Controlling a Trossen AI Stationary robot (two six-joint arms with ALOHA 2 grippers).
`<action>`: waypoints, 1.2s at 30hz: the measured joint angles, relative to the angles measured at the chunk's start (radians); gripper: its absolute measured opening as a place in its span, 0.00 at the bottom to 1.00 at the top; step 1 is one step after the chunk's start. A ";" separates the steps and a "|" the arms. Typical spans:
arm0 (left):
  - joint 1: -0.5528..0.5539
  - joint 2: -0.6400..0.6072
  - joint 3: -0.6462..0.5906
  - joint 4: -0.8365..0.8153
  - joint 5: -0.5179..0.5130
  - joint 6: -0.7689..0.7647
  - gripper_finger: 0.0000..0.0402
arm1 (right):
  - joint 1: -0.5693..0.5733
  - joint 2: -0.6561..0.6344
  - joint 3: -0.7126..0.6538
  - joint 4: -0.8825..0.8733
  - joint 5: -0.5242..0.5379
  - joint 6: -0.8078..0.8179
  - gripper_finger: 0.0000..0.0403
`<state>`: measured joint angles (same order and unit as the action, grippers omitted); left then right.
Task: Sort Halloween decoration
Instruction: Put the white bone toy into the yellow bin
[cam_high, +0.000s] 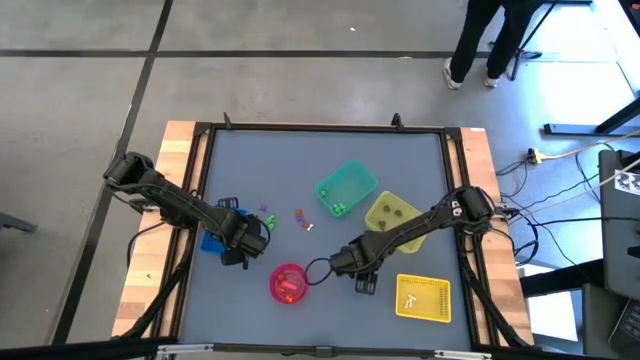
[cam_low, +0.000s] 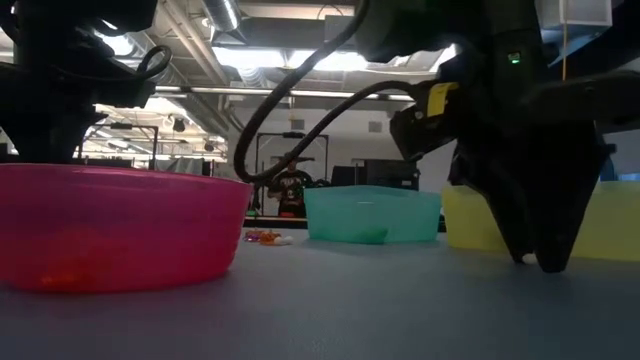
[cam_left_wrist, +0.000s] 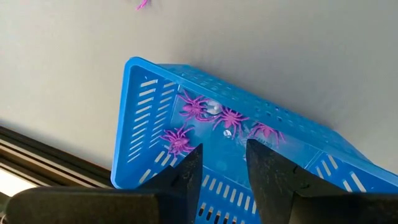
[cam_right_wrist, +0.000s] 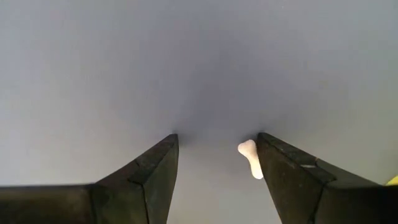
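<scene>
A small white bone trinket (cam_right_wrist: 250, 158) lies on the grey table between the open fingers of my right gripper (cam_right_wrist: 217, 155), close to one finger. That gripper (cam_high: 345, 263) is low over the table, right of the pink bowl (cam_high: 288, 283). My left gripper (cam_left_wrist: 222, 168) hovers open above the blue bin (cam_left_wrist: 149, 112), which holds several purple spiders (cam_left_wrist: 194, 107). In the high view it (cam_high: 250, 238) is at the bin's right end (cam_high: 212, 243). Loose trinkets (cam_high: 300, 215) lie on the table's middle. My right gripper stands from above with one finger on each side of the white bone (cam_right_wrist: 250, 158), which lies flat on the table. The bone is right beside one finger's (cam_right_wrist: 280, 168) inner face; I cannot tell whether they touch.
A green bin (cam_high: 347, 188) and a yellow-green bin (cam_high: 392, 213) sit behind the right arm, a yellow bin (cam_high: 424, 297) near the table's front right. Purple trinkets (cam_high: 265, 210) lie near the blue bin. A person stands beyond the table's far edge (cam_high: 480, 40).
</scene>
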<state>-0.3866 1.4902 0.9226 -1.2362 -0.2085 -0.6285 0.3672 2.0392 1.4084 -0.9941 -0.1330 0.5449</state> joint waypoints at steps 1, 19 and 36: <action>0.000 0.000 0.000 0.000 0.000 0.000 0.27 | 0.000 0.000 0.000 -0.001 0.008 0.000 0.55; 0.000 0.000 0.000 0.004 0.000 -0.002 0.27 | 0.008 -0.088 -0.004 -0.076 0.158 -0.091 0.55; 0.000 0.000 0.000 0.025 -0.008 -0.024 0.27 | 0.080 -0.174 -0.208 0.161 0.186 -0.105 0.55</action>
<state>-0.3866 1.4902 0.9230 -1.2109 -0.2162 -0.6529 0.4469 1.8652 1.2006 -0.8328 0.0530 0.4404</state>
